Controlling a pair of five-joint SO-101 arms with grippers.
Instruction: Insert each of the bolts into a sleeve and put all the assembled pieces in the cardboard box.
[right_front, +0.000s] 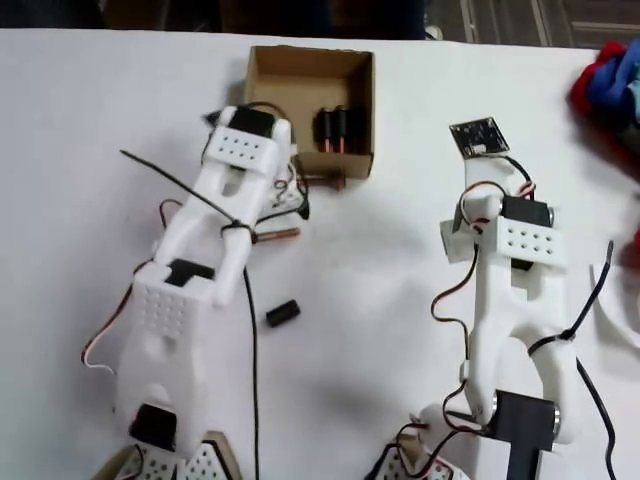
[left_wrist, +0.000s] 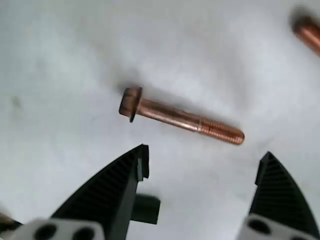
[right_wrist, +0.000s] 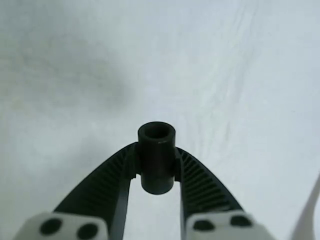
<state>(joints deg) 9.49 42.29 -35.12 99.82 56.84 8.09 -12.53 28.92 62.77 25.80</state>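
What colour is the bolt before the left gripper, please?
Copper bolt; clearest in left wrist view.

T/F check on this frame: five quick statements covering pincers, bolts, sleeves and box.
1. The right pincer is shut on a black sleeve. True.
2. The left pincer grips a bolt. False: it is open, and the bolt lies on the table beyond its fingertips.
3. The held sleeve has a bolt in it. False: its bore looks empty.
4. Two assembled pieces lie in the cardboard box. True.
5. No sleeve lies free on the table. False: one loose sleeve lies there, apart from the box.
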